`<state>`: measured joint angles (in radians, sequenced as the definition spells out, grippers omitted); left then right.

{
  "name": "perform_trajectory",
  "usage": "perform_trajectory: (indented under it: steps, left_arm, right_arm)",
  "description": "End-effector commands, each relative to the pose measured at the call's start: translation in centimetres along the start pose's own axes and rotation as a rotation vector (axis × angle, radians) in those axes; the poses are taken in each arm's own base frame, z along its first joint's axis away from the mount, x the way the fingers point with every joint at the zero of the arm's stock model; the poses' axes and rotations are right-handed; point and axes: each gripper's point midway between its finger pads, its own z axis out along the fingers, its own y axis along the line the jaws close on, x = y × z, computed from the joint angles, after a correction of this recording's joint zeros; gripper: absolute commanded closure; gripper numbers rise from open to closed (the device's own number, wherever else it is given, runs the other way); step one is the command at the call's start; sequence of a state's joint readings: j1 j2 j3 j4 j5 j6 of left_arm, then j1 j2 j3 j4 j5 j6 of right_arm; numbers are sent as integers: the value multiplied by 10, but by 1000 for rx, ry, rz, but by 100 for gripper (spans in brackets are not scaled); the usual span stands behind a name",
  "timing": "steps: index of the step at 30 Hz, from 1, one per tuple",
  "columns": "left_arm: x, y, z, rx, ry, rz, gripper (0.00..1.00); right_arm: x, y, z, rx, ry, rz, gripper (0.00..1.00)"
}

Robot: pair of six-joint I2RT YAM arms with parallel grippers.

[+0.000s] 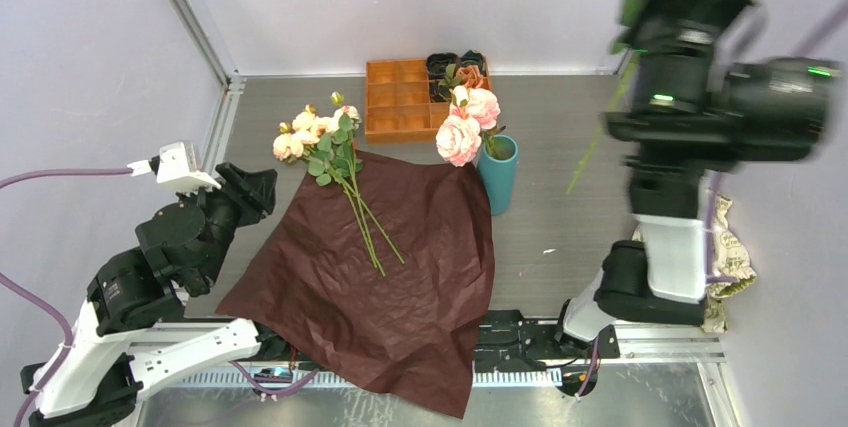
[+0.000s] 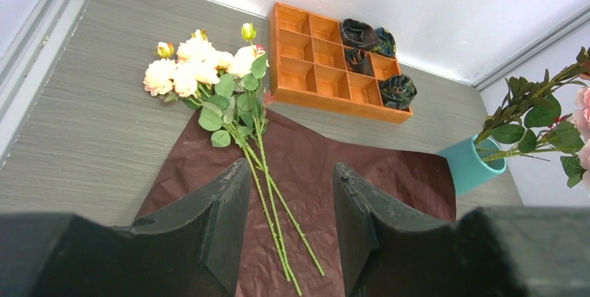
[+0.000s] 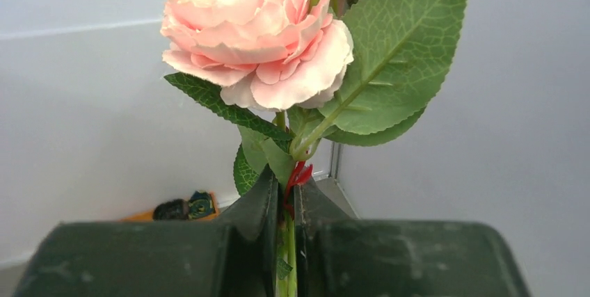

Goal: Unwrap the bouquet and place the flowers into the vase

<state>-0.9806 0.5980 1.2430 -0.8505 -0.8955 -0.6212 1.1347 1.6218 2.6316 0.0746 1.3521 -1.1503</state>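
Observation:
The bouquet lies unwrapped: its maroon paper (image 1: pixel 400 277) is spread flat, and cream and peach flowers (image 1: pixel 318 132) rest on its far left corner, stems (image 2: pixel 275 213) pointing toward me. The teal vase (image 1: pixel 498 172) stands upright at the paper's right edge and holds two pink roses (image 1: pixel 465 127). My left gripper (image 2: pixel 291 166) hovers open above the paper's left side, the stems showing between its fingers but untouched. My right gripper (image 3: pixel 286 179) is raised high on the right, shut on the green stem of a pink rose (image 3: pixel 257 33). That stem (image 1: pixel 598 142) hangs down below it.
An orange compartment tray (image 1: pixel 400 97) with dark rosettes in its right cells sits against the back wall behind the vase. A beige patterned cloth (image 1: pixel 730 257) lies by the right arm's base. Metal rails edge the table on the left and front.

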Motion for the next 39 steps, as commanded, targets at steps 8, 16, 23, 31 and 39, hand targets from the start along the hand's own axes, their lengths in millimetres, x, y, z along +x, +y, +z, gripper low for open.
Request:
perform_trajectory:
  steps: [8, 16, 23, 31, 39]
  left_arm:
    - [1, -24, 6, 55, 20, -31, 53]
    - [-2, -23, 4, 61, 17, -34, 53]
    - [-1, -25, 7, 61, 13, -22, 52]
    - [3, -28, 10, 57, 22, -2, 52]
    - [9, -34, 18, 50, 23, 20, 51]
  right_arm:
    - [44, -13, 34, 294, 162, -179, 99]
    - [95, -19, 85, 439, 207, -279, 100]
    - [135, -41, 115, 435, 224, -165, 100]
    - [246, -70, 174, 209, 488, 216, 100]
    - [211, 25, 151, -415, 491, 390, 100]
